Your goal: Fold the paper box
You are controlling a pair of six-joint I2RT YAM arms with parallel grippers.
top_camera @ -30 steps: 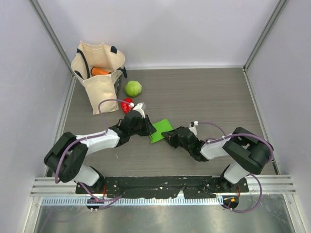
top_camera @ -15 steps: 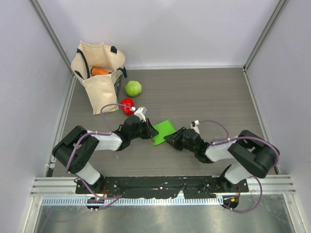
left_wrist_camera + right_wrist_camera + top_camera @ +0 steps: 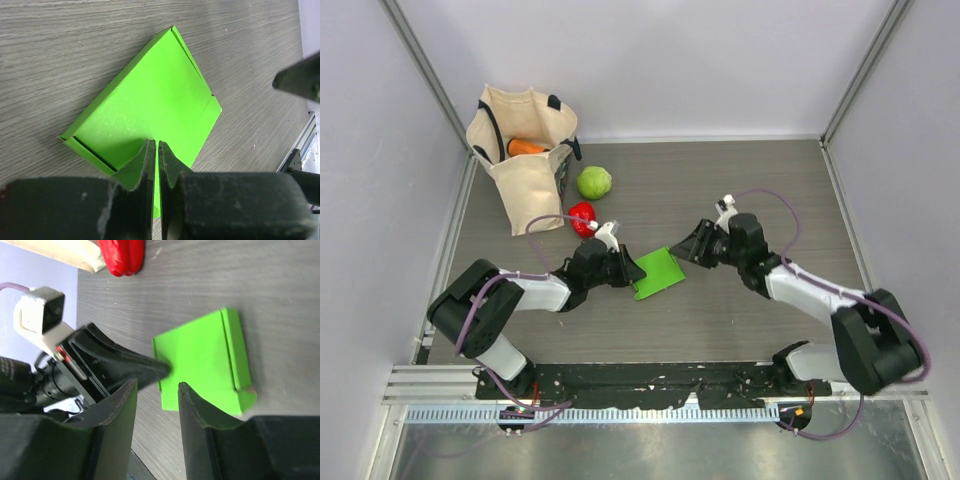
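The grey wood-grain table [image 3: 750,190] stands between pale walls. We find the paper box [image 3: 658,272] folded into a shallow green box, lying near the middle of the table between the two arms. The left fingers [image 3: 142,172] are pressed together on its left edge, with nothing pinched between them. The right fingers [image 3: 117,410] stand moderately apart near the box's far corner, gripping nothing. Towards the far left lie a red pepper [image 3: 582,217], a round green vegetable [image 3: 594,182] and a cloth bag [image 3: 525,185] containing an orange item [image 3: 525,147].
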